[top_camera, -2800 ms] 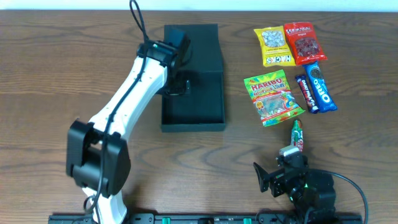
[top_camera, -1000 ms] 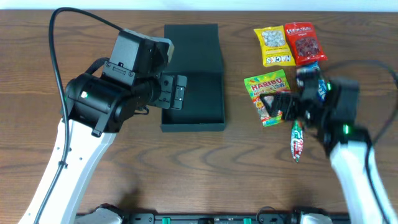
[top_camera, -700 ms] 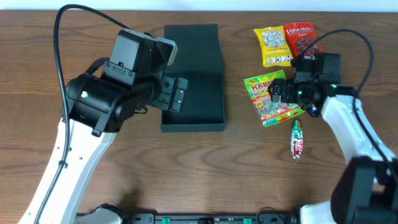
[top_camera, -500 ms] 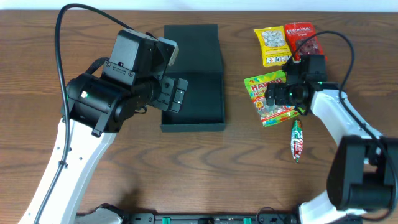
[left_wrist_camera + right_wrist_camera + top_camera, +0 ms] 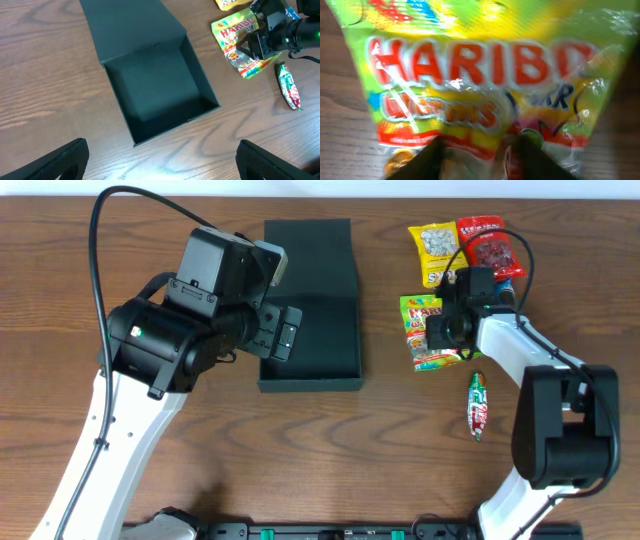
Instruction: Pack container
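Observation:
The container (image 5: pixel 312 340) is a dark, shallow box, open and empty, with its flap lid (image 5: pixel 308 252) lying flat behind it. It also shows in the left wrist view as the container (image 5: pixel 160 90). My left gripper (image 5: pixel 282 330) hangs open above the box's left edge, and its jaws (image 5: pixel 162 146) stand wide apart over bare wood. My right gripper (image 5: pixel 441 330) is down on the Haribo gummy bag (image 5: pixel 417 330), right of the box. Up close, the dark fingers (image 5: pixel 426 161) pinch a bunched fold of the Haribo bag (image 5: pixel 485 70).
A yellow snack packet (image 5: pixel 437 250) and a red one (image 5: pixel 485 242) lie at the back right. A green and red candy stick (image 5: pixel 477 404) lies nearer the front, also seen from the left wrist (image 5: pixel 289 89). My right arm covers the table right of the Haribo bag.
My right gripper slid left onto the Haribo bag and closed, and the bag has crumpled narrower. The left arm has held still.

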`<state>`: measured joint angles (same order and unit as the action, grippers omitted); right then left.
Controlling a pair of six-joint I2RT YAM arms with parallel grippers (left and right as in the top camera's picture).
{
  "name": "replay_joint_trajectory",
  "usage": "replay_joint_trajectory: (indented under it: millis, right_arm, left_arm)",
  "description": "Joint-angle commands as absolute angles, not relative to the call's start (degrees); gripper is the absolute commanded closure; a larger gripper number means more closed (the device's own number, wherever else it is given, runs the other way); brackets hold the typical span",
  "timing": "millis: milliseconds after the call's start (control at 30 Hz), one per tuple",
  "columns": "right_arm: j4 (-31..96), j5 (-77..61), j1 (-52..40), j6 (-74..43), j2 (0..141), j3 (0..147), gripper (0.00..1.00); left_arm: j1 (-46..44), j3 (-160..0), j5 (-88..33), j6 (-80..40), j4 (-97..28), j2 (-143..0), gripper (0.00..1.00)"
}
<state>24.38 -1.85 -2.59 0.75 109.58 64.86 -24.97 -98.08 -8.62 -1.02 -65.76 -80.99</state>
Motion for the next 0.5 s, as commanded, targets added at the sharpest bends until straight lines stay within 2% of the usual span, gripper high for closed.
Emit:
replay_joint_trajectory:
  millis: [0,33,67,100,467]
  right_arm:
    - [25.96,0.01,-3.03,0.91,113.51,63.13,0.77]
    - [25.98,-0.01,-3.03,0.91,113.49,63.13,0.89]
    - [26.0,-0.05,-3.03,0.89,113.47,63.2,0.97]
    - [26.2,-0.05,-3.03,0.89,113.45,63.33,0.99]
    - [28.23,-11.86,-3.09,-0.3,105.21,66.92,0.99]
  left_arm:
    - [-25.04,-98.63,-8.4,0.05,-65.98,-80.55,0.05]
    - [-25.04,-98.63,-8.4,0.03,-65.98,-80.55,0.05]
    - [-25.02,-98.63,-8.4,0.03,-65.95,-80.53,0.05]
    - [-24.93,-98.63,-8.38,0.03,-65.95,-80.49,0.05]
    - [-18.24,-98.65,-8.45,-2.28,-66.17,-75.66,0.05]
